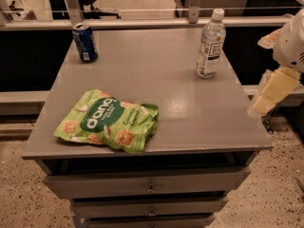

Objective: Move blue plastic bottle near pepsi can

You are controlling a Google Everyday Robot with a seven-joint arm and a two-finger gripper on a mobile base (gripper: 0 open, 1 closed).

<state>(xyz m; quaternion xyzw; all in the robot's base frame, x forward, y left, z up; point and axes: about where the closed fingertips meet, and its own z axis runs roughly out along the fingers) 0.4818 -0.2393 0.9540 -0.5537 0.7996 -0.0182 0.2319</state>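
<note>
Standing upright near the far right corner of the desk (190,103): blue plastic bottle (210,44), white cap on. Pepsi can (85,42) upright at the far left corner, well apart from the bottle. Green snack bag (108,121) lies flat by the front edge, left of middle. Gripper (268,94) hangs just beyond the right edge, touching nothing; it is spread open.

We see the blue plastic bottle (210,44) upright near the far right corner of the desk (190,113). The pepsi can (85,42) stands at the far left corner, well apart from it. A green snack bag (108,121) lies flat near the front left edge. Our gripper (266,101) hangs just off the right edge, touching nothing.
</note>
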